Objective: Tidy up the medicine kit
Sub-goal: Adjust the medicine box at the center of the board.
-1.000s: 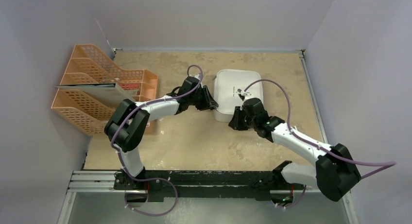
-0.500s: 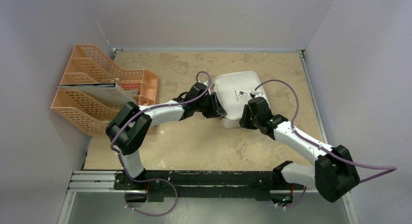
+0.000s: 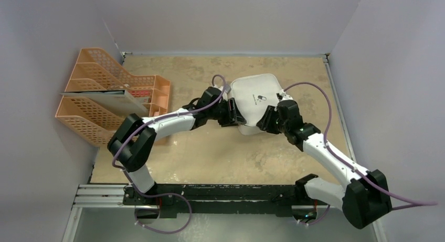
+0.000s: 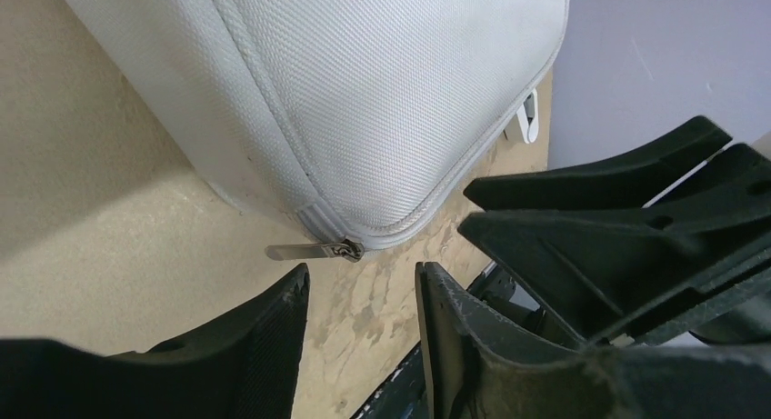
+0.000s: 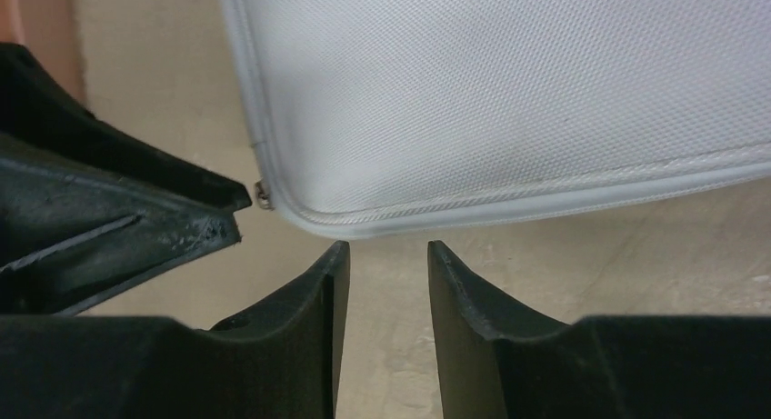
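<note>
Part-open and empty, the left hand (image 4: 362, 272) sits just short of the zip pull (image 4: 309, 251), the right hand (image 5: 386, 248) just before a corner of the kit (image 5: 509, 92) on the worktop (image 4: 109, 255). Its woven shell looks soft and light; the pull seems the surest hold.

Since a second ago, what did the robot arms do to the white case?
The medicine kit turned counterclockwise, seen from above, its near left corner swinging rightward. The left tool and right tool followed to the right and now stand open at that corner, holding nothing. The orange trays stayed put.
</note>
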